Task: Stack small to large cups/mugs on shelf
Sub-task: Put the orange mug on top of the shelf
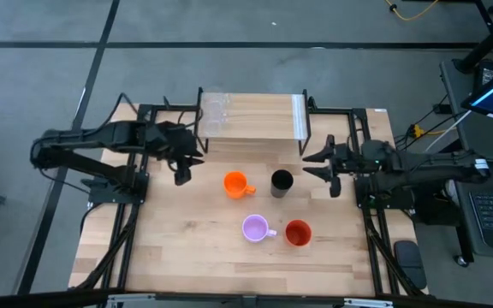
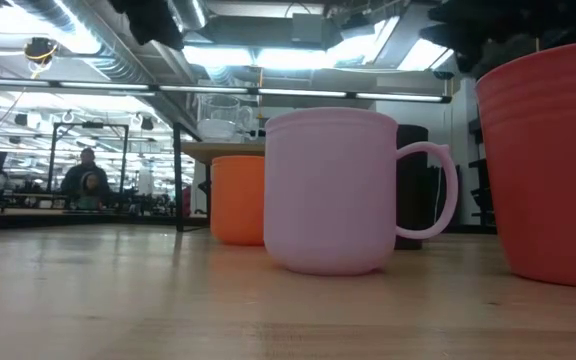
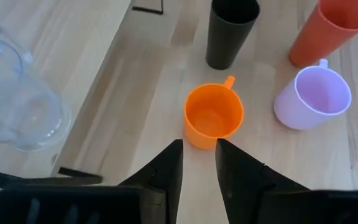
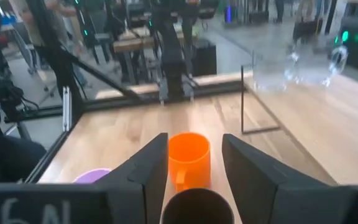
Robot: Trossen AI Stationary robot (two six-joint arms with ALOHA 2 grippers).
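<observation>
Two clear glass cups stand on shelf at its left end. Orange mug, black cup, lilac mug, red-orange cup stand on table in front of shelf. Left claw hovers left of orange mug, fingers part open, empty. Right claw hovers right of black cup, fingers apart, empty. Grey floor around table; person sits far behind.

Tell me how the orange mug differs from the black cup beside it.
The orange handled mug is short and wide with a side handle; the taller black cup is slimmer, narrows toward its base and shows no handle. Orange is bright, black dark. Both stand upright and empty on the wooden tabletop, not yet on the shelf.
</observation>
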